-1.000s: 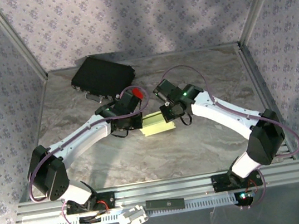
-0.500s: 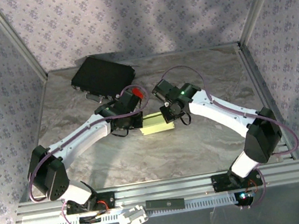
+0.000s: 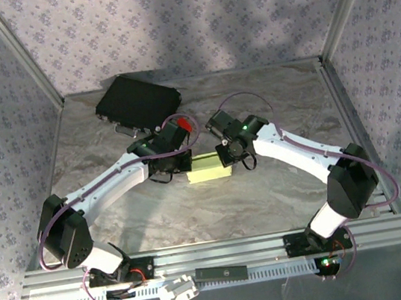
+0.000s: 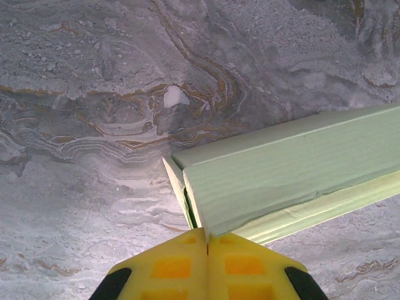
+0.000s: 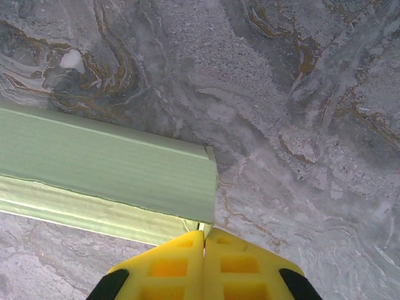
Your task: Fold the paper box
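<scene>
The box [image 3: 208, 168] lies mid-worktop [image 3: 196, 218], long axis left-right, each end meeting left fingers [image 4: 172, 269] and right fingers [image 5: 240, 265], both pairs pressed together, equally near.

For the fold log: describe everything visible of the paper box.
The paper box is pale green thin card, folded into a long, flattish sleeve with creased edges, a flap layer showing along one long side. It lies on the marbled table between the arms. The shut left gripper and right gripper meet its end corners; whether they pinch card is unclear.
</scene>
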Action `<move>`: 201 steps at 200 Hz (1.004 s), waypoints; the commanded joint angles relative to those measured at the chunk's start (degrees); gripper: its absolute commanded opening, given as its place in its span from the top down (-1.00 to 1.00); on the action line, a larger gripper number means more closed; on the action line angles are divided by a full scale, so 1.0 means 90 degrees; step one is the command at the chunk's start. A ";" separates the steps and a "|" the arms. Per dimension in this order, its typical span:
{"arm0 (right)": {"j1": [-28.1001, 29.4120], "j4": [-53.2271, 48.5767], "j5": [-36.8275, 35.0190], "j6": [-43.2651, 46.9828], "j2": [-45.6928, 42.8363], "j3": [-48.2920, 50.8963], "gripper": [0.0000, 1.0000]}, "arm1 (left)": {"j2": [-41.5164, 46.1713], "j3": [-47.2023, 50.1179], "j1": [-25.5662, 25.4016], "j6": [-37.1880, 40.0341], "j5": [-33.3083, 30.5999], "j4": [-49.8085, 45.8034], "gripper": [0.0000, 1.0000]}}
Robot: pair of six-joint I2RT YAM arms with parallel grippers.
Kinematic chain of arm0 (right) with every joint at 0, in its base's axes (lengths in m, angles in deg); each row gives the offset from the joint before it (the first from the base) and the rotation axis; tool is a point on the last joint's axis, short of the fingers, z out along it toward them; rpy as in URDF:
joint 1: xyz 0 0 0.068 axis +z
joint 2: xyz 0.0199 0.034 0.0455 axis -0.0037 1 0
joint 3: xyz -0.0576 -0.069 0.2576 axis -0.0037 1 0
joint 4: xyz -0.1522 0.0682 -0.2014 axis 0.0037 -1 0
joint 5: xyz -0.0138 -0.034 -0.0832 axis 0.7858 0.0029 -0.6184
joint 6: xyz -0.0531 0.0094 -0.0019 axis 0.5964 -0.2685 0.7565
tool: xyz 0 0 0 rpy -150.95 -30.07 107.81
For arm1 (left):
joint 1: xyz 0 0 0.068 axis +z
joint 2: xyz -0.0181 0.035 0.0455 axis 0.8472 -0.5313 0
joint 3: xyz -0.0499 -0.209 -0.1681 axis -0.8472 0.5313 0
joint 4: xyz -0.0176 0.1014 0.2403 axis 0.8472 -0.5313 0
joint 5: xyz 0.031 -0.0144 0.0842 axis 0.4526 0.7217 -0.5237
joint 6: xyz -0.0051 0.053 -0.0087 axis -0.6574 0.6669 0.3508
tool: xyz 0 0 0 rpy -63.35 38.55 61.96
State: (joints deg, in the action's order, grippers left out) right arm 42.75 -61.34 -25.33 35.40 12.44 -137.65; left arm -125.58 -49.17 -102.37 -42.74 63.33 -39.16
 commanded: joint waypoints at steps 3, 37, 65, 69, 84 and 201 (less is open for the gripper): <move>-0.0003 0.0259 0.0292 -0.0188 -0.0112 0.0035 1.00 | -0.0088 -0.0110 -0.0048 0.0124 0.0244 0.0276 1.00; 0.0002 0.0280 0.0278 -0.0227 -0.0065 0.0010 1.00 | -0.0063 -0.0127 -0.0041 0.0137 0.0232 0.0245 1.00; 0.0034 0.0375 0.0240 -0.0232 -0.0123 0.0170 1.00 | -0.0037 -0.0053 -0.0042 0.0133 0.0222 0.0264 1.00; 0.0046 0.0391 0.0232 -0.0232 -0.0130 0.0190 1.00 | -0.0038 -0.0040 -0.0048 0.0132 0.0222 0.0267 1.00; 0.0050 0.0403 0.0230 -0.0242 -0.0161 0.0210 1.00 | -0.0027 0.0005 -0.0043 0.0132 0.0201 0.0268 1.00; 0.0109 0.0402 0.0162 -0.0262 -0.0150 0.0224 1.00 | 0.0045 -0.0107 -0.0038 0.0427 -0.0017 -0.0219 1.00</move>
State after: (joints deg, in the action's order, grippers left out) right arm 42.79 -58.85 -24.96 33.87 12.11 -136.23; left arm -125.58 -48.89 -102.37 -40.97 62.68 -40.18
